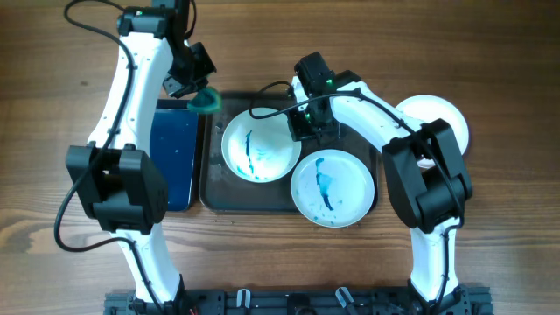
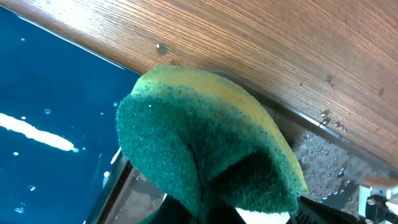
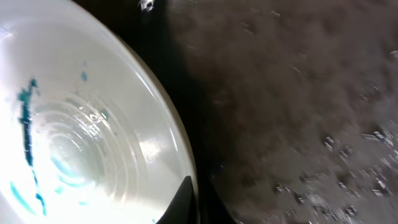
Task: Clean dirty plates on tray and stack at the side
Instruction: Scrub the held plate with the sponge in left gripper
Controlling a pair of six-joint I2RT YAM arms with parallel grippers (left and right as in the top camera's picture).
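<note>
The left tool [image 1: 203,94] is clenched on a sponge [image 1: 210,101], green scouring face folded outward with a yellow layer behind it. In the left wrist view the sponge [image 2: 205,143] fills the space just in front of the tool. Beyond it to one side lies the wet blue tray [image 2: 50,106], and to the other side the wet corner of the tray [image 2: 323,155]. The wooden surface [image 2: 280,50] runs past both. From overhead, this tool hangs over the gap where the blue tray [image 1: 175,149] meets the far left corner of the tray [image 1: 214,192].

The right tool [image 1: 302,127] sits low at the rim of the first plate [image 1: 256,147], which lies on the tray directly beside it and carries blue-teal streaks. In the right wrist view the first plate [image 3: 81,137] curves away from the tool. One dark finger [image 3: 180,202] lies over the inside of its rim, and the tray floor [image 3: 298,112], dotted with droplets, is on the other side. I cannot tell whether this tool is clamped on the rim.

The second plate [image 1: 332,186], also streaked, lies just behind the right tool toward the robot, at the tray's right end and overlapping the tray's edge. The third plate [image 1: 435,114] rests on the surface [image 1: 490,245] well apart from the tool, outside the tray and partly hidden by the right arm.
</note>
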